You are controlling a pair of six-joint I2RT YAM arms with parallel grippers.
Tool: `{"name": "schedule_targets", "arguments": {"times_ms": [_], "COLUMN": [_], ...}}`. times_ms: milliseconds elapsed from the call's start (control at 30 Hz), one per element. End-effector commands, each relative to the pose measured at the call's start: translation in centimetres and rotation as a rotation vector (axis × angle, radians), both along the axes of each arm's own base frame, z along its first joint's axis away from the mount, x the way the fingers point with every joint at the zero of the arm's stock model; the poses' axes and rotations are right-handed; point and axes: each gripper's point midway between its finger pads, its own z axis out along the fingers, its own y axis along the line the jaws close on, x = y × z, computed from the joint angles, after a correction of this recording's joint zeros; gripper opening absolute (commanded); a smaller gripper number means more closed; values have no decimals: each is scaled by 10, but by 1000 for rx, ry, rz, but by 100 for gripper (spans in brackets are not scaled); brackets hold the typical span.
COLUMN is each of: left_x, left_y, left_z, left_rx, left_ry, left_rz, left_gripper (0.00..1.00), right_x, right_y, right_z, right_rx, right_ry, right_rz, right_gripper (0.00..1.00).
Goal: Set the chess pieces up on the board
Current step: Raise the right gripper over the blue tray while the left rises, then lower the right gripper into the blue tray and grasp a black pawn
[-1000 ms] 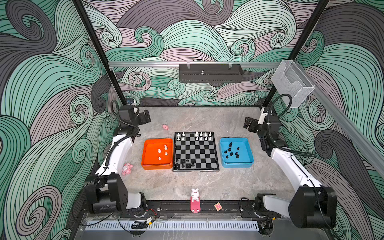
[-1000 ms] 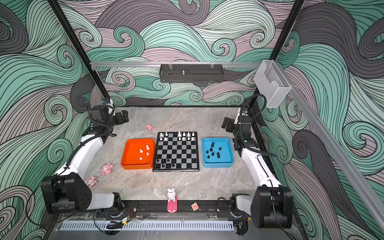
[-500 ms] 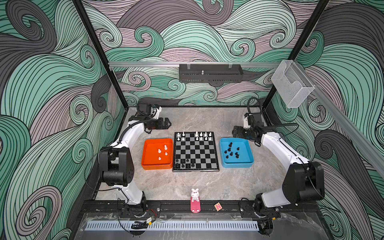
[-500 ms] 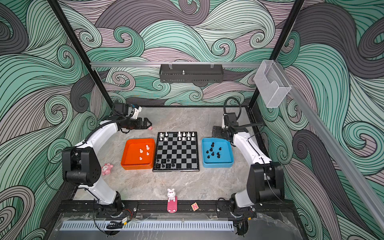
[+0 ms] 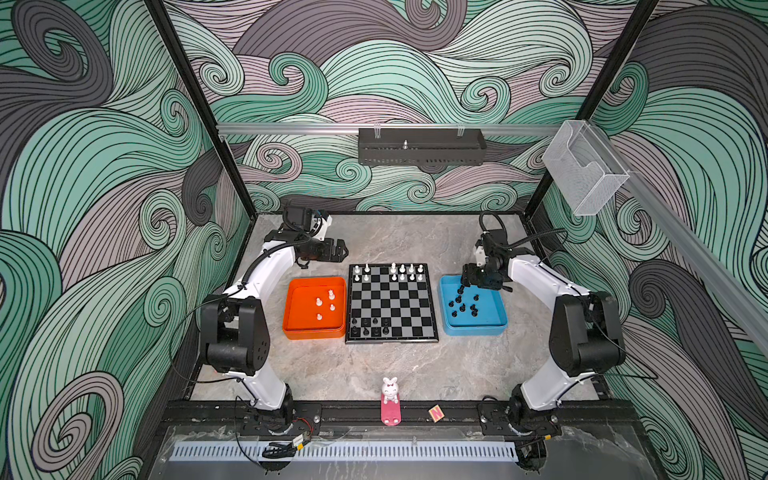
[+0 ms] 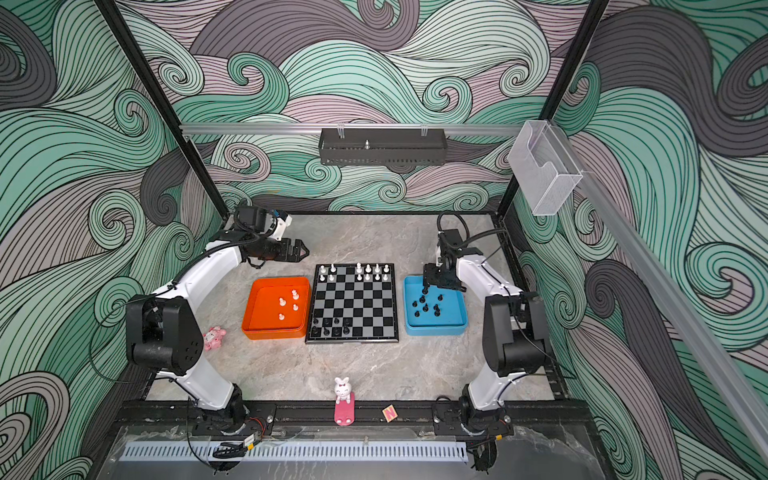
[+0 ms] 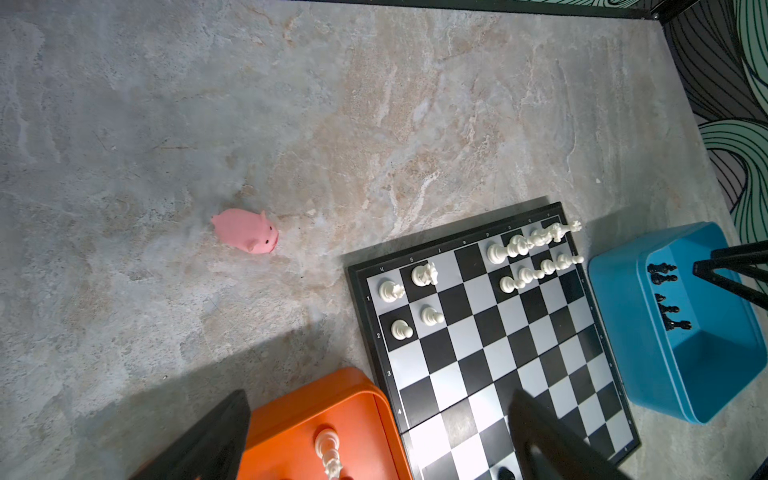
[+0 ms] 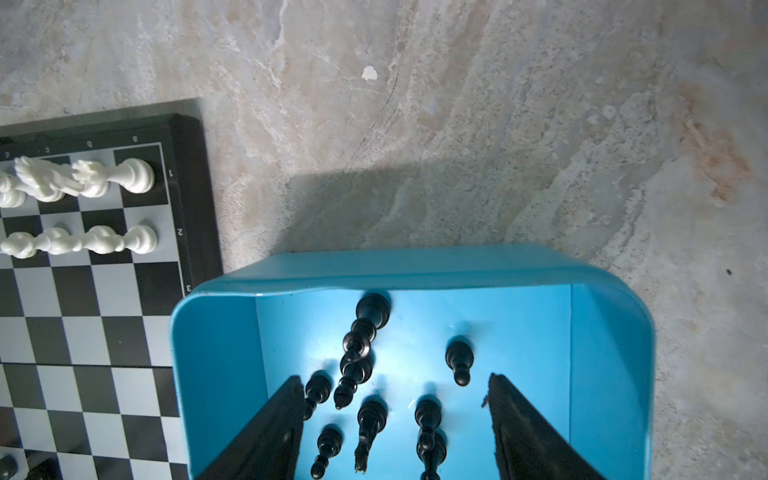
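Note:
The board lies mid-table, and both top views show it. White chess pieces stand on its two far rows, and a few black ones on its near left corner. More white pieces lie in the orange tray, and several black pieces in the blue tray. My left gripper hangs open behind the orange tray, holding nothing. My right gripper is down in the blue tray's far left part. Its fingers stand apart around several black pieces and grip none.
A pink pig toy lies on the table behind the board's far left corner. Another pink toy sits left of the orange tray. A white bunny and a small block are at the front rail.
Both arms swung out from folded poses at the sides. The left gripper now reaches behind the orange tray. The right gripper came down into the blue tray and its jaws have narrowed.

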Motion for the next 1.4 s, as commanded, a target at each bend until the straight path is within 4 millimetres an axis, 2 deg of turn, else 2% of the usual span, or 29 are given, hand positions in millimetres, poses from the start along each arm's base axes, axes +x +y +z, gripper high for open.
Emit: {"name": "schedule_targets", "arguments": {"times_ms": [0, 300, 667, 1367], "left_x": [-1, -2, -3, -3], "left_y": [2, 5, 7, 8], "left_z": [19, 15, 9, 2], "left_rx": [27, 53, 78, 98], "left_ry": [-39, -35, -29, -19], "left_rz": [-5, 0, -1, -3], "left_gripper": [98, 98, 99, 98], "right_x": [5, 6, 7, 6], "right_y": [9, 11, 13, 18], "right_z": [2, -13, -30, -43], "right_rx": [16, -4, 3, 28], "right_ry": [-1, 17, 43, 85], "right_rz": [23, 25, 20, 29], "right_gripper": [67, 56, 46, 35]}}
